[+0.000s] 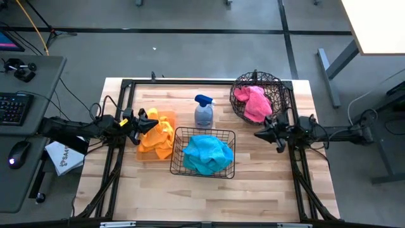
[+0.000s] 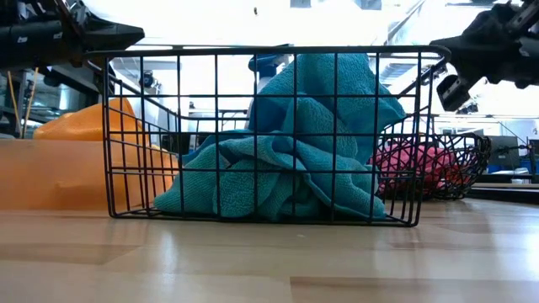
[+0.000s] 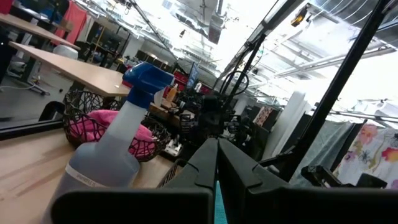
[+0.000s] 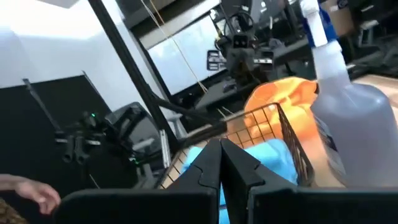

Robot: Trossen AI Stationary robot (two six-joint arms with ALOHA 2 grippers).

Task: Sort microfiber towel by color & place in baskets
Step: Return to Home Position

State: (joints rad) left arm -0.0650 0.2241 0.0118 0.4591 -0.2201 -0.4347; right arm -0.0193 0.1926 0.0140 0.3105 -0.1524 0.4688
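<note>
Orange towels lie heaped on the flat orange tray at the table's left. Turquoise towels fill the rectangular black wire basket in the middle. Pink towels lie in the round dark wire basket at the far right. My left gripper is shut and empty. It hovers level over the orange heap's left side, higher than the basket's rim. My right gripper is also shut and empty. It hangs raised between the two baskets, its fingers pointing toward the table's left.
A grey spray bottle with a blue trigger stands just behind the black basket, between the two grippers. Bare wood table lies along the near edge. A person's hand shows beyond the table in the right wrist view.
</note>
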